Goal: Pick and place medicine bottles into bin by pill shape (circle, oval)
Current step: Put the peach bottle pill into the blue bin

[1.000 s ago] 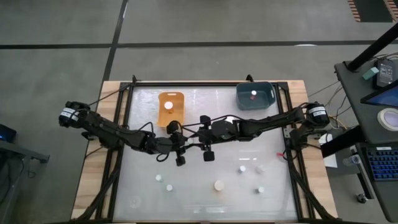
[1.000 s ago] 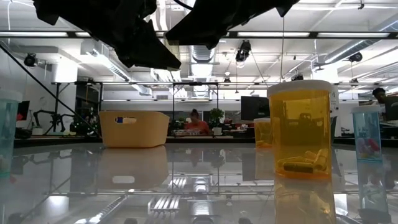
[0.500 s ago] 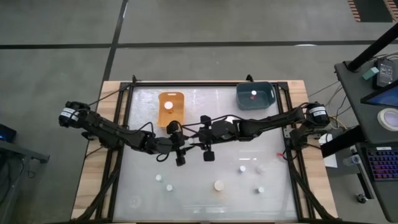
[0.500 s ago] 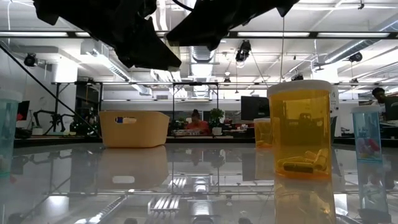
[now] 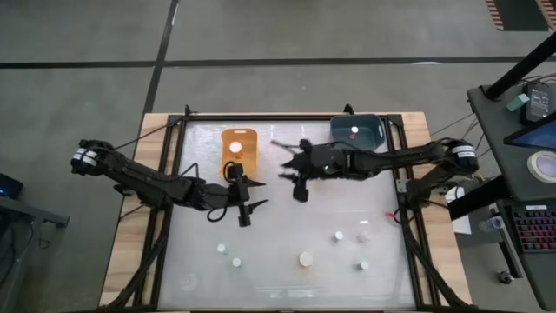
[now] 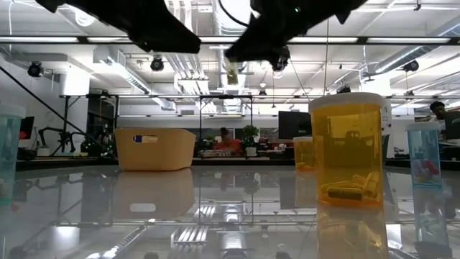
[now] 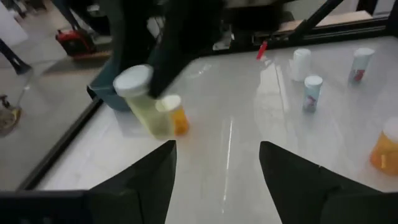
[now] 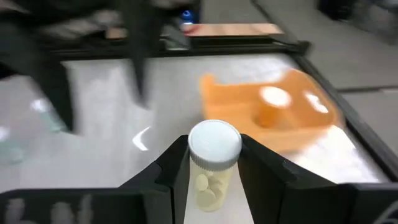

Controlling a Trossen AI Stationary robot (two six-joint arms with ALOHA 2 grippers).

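Note:
My right gripper (image 5: pixel 300 171) hangs over the table's far middle, between the orange bin (image 5: pixel 239 152) and the blue bin (image 5: pixel 356 132), shut on a pale medicine bottle (image 8: pixel 213 163) with a white cap and round pills inside. My left gripper (image 5: pixel 246 195) stands open a little to the near left of it, with nothing between its fingers (image 7: pixel 217 180). Each bin has one white-capped bottle in it. Several more medicine bottles stand upright on the near half of the table, among them an orange one (image 5: pixel 305 258). My right gripper pinches the pale bottle by its sides just under the cap (image 8: pixel 211 182), between its two fingers (image 8: pixel 180 167). The fingers reach in about level from the table's right side. The bottle (image 7: pixel 142 102) is lifted clear of the table and tilted.
Small bottles (image 5: pixel 222 249) (image 5: pixel 338 236) (image 5: pixel 364 265) are scattered along the near half. In the low view a big orange bottle (image 6: pixel 347 151) stands close to the camera. A black frame (image 5: pixel 174 165) edges the white table top. Bare table lies in the middle.
My two grippers stood close together over the table's middle. My right gripper has since gone toward the far and right edges with the pale bottle, up near the bins. My left gripper has drawn back a little toward the left edge and risen.

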